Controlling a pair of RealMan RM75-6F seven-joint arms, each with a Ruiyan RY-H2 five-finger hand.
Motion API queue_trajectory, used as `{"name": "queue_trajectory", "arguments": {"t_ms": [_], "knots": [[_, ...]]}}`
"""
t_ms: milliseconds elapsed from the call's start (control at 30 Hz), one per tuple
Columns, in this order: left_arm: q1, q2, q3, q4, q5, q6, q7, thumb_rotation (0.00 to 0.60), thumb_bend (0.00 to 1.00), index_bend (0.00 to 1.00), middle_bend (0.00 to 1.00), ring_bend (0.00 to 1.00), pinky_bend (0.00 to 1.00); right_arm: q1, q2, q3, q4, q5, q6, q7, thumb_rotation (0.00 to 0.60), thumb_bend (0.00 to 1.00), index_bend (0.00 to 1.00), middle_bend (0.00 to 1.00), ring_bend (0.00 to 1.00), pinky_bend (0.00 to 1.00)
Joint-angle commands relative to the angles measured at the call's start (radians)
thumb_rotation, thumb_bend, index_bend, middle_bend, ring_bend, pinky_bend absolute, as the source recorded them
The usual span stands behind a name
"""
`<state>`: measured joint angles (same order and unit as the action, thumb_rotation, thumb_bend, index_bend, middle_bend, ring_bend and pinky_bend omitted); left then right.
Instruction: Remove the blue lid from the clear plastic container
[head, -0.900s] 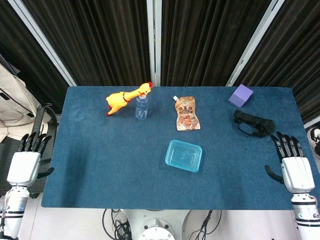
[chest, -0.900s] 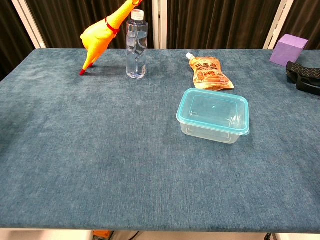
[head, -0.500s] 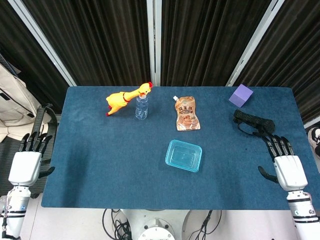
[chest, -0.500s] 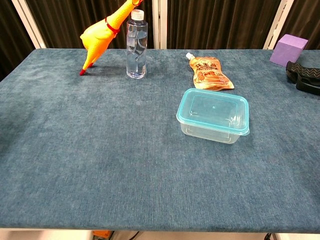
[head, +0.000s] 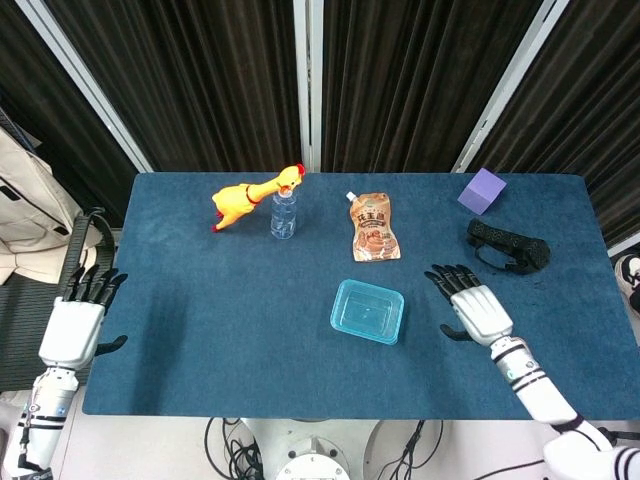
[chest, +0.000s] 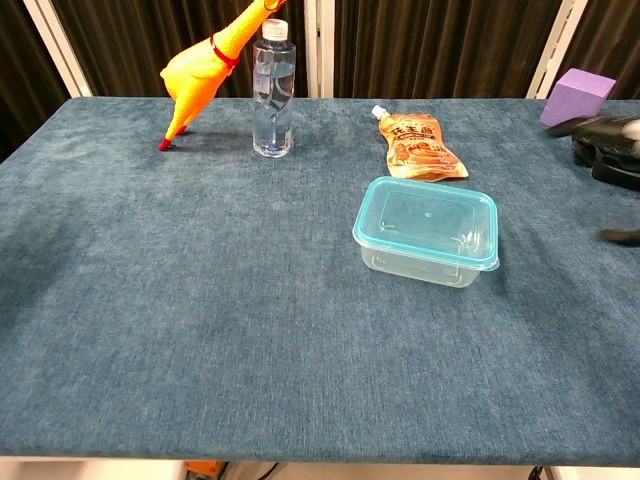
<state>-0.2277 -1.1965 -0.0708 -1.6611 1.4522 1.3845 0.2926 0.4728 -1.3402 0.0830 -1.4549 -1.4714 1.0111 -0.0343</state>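
Observation:
The clear plastic container (head: 366, 313) (chest: 425, 255) sits near the table's middle with its blue lid (head: 367, 309) (chest: 428, 220) on top. My right hand (head: 470, 305) hovers over the table just right of the container, fingers spread and empty, apart from it. In the chest view only its blurred edge (chest: 612, 127) shows at the right border. My left hand (head: 78, 318) hangs off the table's left edge, fingers spread, holding nothing.
At the back stand a yellow rubber chicken (head: 246, 198) (chest: 205, 70), a water bottle (head: 284, 214) (chest: 272, 90) and a brown snack pouch (head: 374, 229) (chest: 420, 144). A purple cube (head: 482, 190) (chest: 578, 98) and a black tool (head: 508, 247) lie at the right.
My right hand has swung in from near the table's right edge to just beside the container. My left hand has shifted slightly toward the table.

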Motion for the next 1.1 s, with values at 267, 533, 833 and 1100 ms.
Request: {"name": "queue_trajectory", "arguments": {"t_ms": [267,533,833,1100], "knots": [[0.000,-0.004,0.006,0.012,-0.009,-0.011,-0.026,0.600,0.00,0.13,0.10,0.00,0.00,0.197,-0.251,0.085,0.219,0.024,-0.105,-0.132,0.600,0.13,0.00,0.01,0.00,0.00],[-0.020,-0.005,-0.001,0.019,-0.023,-0.044,-0.036,0.600,0.00,0.13,0.10,0.00,0.00,0.276,-0.351,0.103,0.288,0.018,-0.114,-0.182,0.600,0.12,0.00,0.03,0.00,0.00],[-0.151,-0.027,-0.021,-0.028,0.038,-0.192,-0.062,0.600,0.00,0.11,0.10,0.00,0.00,0.250,-0.276,0.052,0.160,0.030,-0.114,-0.173,0.600,0.10,0.00,0.02,0.00,0.00],[-0.268,-0.088,-0.039,-0.066,0.050,-0.315,-0.029,0.600,0.00,0.10,0.10,0.00,0.00,0.228,-0.293,0.018,0.109,-0.031,-0.023,-0.167,0.600,0.07,0.00,0.00,0.00,0.00]]}}
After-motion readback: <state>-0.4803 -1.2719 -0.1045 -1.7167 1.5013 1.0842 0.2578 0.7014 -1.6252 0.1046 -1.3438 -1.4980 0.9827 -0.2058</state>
